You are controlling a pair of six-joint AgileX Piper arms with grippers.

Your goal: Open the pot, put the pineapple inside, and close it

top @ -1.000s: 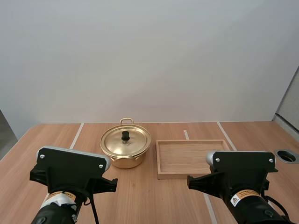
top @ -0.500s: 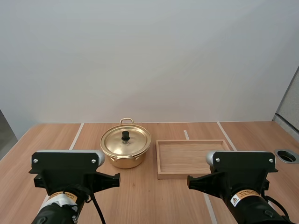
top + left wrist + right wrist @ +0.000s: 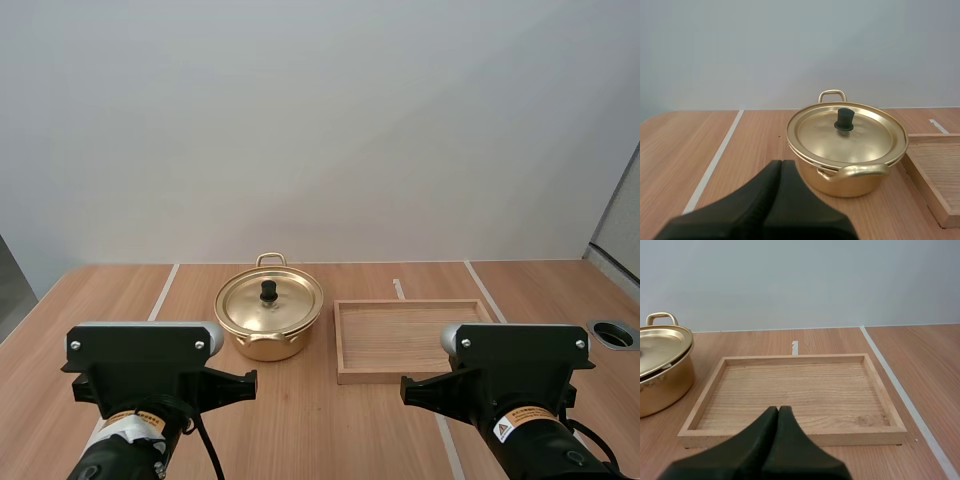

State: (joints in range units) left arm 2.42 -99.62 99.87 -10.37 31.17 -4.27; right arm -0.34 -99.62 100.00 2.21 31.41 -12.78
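Observation:
A gold pot point(image 3: 268, 318) stands on the wooden table with its lid point(image 3: 846, 133) on; the lid has a black knob point(image 3: 268, 291). My left gripper point(image 3: 779, 167) is shut on nothing, its fingers lying together as one dark wedge a short way in front of the pot point(image 3: 845, 150). My right gripper point(image 3: 778, 412) is shut too, pointing at the near rim of the wooden tray point(image 3: 790, 432). The pot's edge point(image 3: 662, 370) stands beside the tray in the right wrist view. Both arm bases sit at the front of the high view.
The wooden tray point(image 3: 345, 340) lies right of the pot with nothing on it. White tape lines point(image 3: 163, 292) run across the table. A round metal-ringed hole point(image 3: 613, 334) sits near the table's right edge.
My left arm's base has turned slightly and settled level over the first half second. The pot, tray and right arm have not moved.

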